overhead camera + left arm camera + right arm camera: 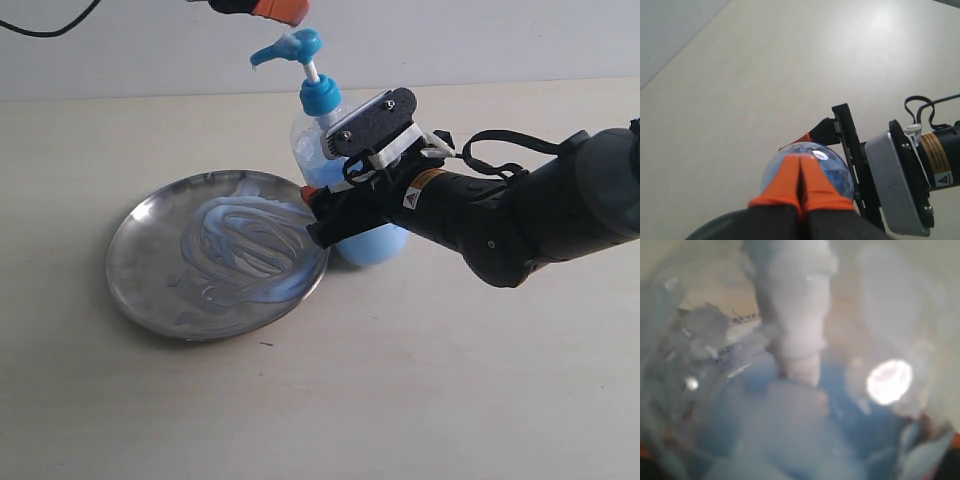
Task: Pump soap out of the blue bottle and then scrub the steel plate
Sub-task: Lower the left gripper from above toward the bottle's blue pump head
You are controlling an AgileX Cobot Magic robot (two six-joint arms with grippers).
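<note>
The steel plate (pixel 130 250) lies on the table at the left, its middle smeared with swirls of pale blue soap (pixel 245 245). Just right of it stands the blue bottle (pixel 375 245), upright, with its blue pump head (pixel 298 46) raised. My right gripper (pixel 318 215) is shut on the bottle's body from the right side. In the right wrist view the bottle (pixel 790 415) fills the blurred frame. My left gripper (pixel 283 12) hangs shut just above the pump head. Its orange fingertips (pixel 800 159) are pressed together over the bottle (pixel 837 172) and hide the pump.
The right arm (pixel 520 220) stretches across the table's right half at bottle height. A black cable (pixel 50 28) hangs at the back left against the pale wall. The beige table (pixel 400 400) extends in front of the plate and bottle.
</note>
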